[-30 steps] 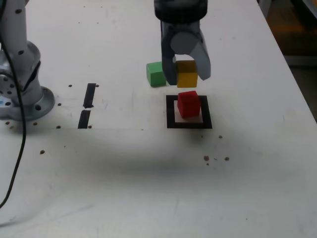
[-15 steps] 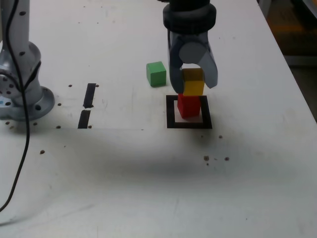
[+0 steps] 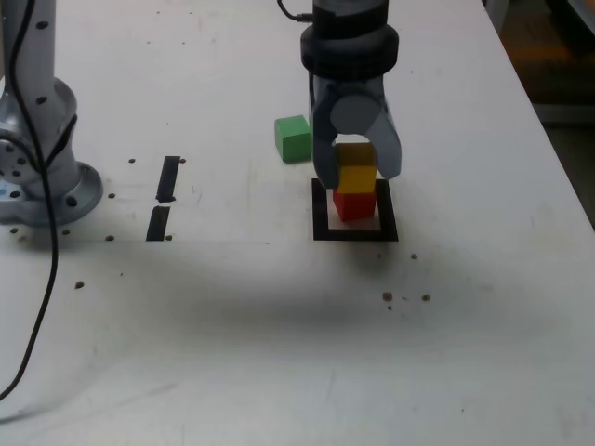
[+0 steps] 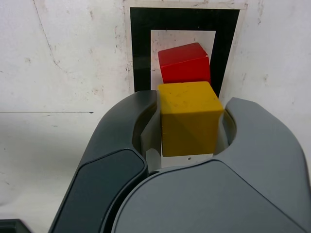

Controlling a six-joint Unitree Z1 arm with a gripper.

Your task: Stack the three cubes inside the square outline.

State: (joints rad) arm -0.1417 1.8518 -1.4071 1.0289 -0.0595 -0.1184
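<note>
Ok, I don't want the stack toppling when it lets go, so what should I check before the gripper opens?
1. Red cube inside the square outline: ok.
2. Yellow cube resting on red: not yet; still held above it.
3. Yellow squared over red: cannot tell; the wrist view shows them offset.
4. Gripper shut on yellow: ok.
5. Green cube clear of the stack: ok.
</note>
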